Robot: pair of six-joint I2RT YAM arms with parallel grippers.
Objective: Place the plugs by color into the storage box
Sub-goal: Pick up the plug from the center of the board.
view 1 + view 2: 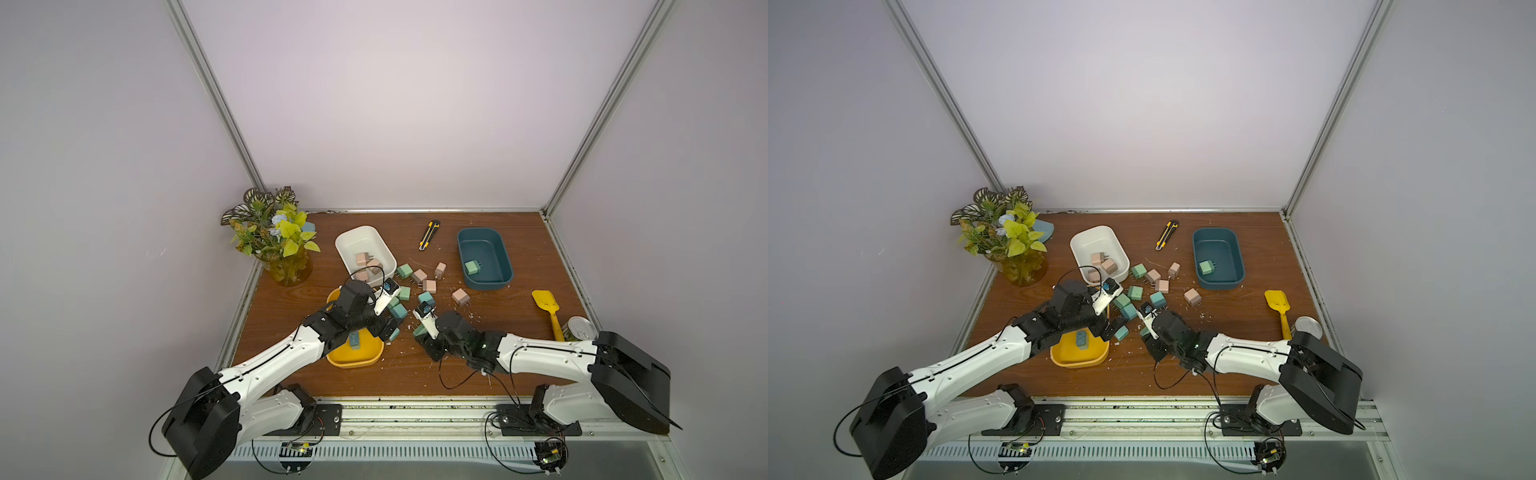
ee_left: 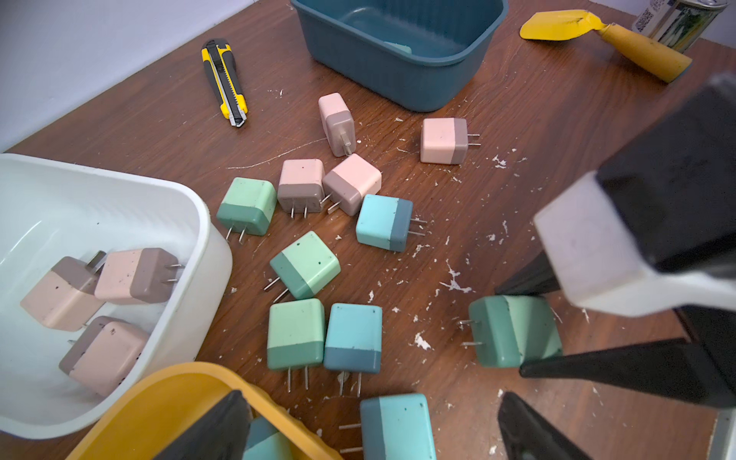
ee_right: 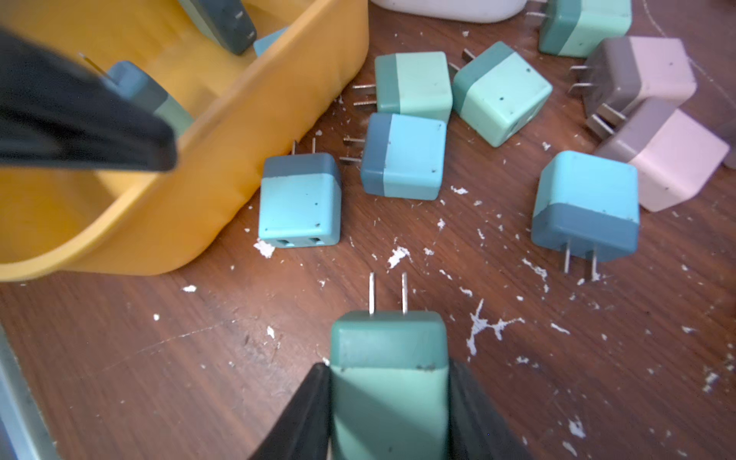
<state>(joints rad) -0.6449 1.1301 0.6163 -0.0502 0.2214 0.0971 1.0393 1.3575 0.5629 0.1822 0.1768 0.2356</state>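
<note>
In both top views the loose plugs (image 1: 419, 275) lie clustered mid-table (image 1: 519, 365), between the white box (image 1: 353, 232) with pink ones inside, the teal box (image 1: 486, 284) with one green one, and the yellow box (image 1: 353, 365) with a blue one. Both arms reach forward and inward, wrists bent down over the cluster's near edge; the left gripper (image 1: 390, 332) hangs just beside the yellow box's corner; the right gripper (image 1: 419, 332) is near it.

In the left wrist view the can (image 2: 677, 16) bears a square code patch, too small to read. Each plug is a rounded cube, a pale body with a darker band at the end carrying two metal prongs: pink with grey-brown, mint with deep green, sky blue with slate. The left gripper's jaws stand spread wide; a blue plug (image 2: 396, 426) lies between them, touching neither.

In the right wrist view the right gripper pinches the mint green plug (image 3: 390, 382) by its pale sides, prongs pointing away from the wrist, over bare wood near the yellow box; whether it is lifted I cannot tell.
</note>
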